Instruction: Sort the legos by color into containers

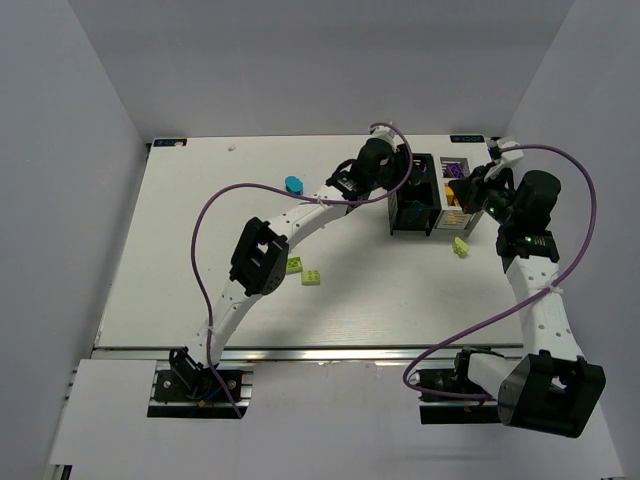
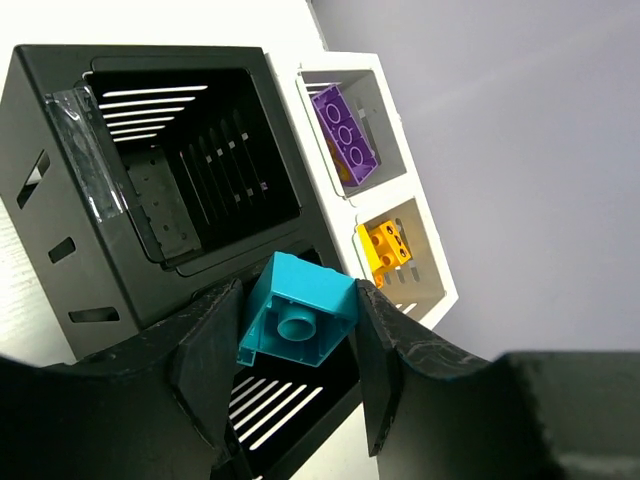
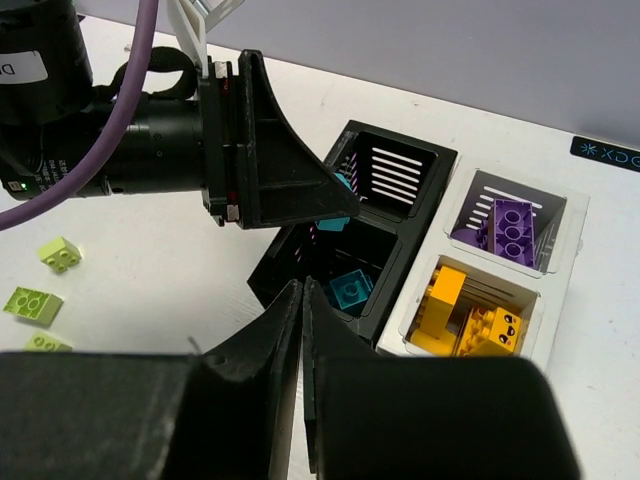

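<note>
Left wrist view: left end effector clamps teal brick by its flat sides.
Handling: likely light, rigid, slick.
Right end effector: fingers together, empty.

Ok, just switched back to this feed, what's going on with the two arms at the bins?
The left hand grips a small teal studded brick over the black boxy bin, where one compartment already holds another teal brick. The right hand is shut, empty, hovering close to the bin. The joined white tray holds purple bricks in one compartment, orange-yellow ones in the other. Several lime green bricks and a rounded teal piece lie loose on the table.
</note>
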Robot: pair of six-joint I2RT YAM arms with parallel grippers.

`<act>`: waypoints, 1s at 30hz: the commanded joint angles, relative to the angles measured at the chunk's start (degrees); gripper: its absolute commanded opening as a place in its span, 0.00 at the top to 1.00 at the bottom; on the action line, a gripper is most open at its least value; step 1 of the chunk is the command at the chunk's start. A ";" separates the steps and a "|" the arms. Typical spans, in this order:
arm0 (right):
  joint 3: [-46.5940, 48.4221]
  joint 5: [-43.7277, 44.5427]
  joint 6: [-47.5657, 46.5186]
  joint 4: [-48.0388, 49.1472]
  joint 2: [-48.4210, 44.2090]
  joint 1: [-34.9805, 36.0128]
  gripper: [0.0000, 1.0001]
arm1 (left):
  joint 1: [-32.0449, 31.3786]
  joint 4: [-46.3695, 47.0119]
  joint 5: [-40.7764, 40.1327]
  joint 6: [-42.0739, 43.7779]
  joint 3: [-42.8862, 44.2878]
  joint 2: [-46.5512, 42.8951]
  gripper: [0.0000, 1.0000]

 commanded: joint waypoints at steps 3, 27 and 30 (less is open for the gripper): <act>-0.28 -2.00 -0.22 1.08 -0.54 -0.34 0.90 | -0.27 0.47 -1.07 0.51 2.84 -1.23 0.39; 26.04 -4.17 -19.99 -22.62 26.40 18.28 0.58 | 14.66 -1.72 -11.52 7.36 -46.60 -49.63 0.54; 37.10 4.57 -18.06 -28.16 36.35 25.22 0.51 | 18.62 -5.41 -13.46 7.18 -59.09 -61.41 0.31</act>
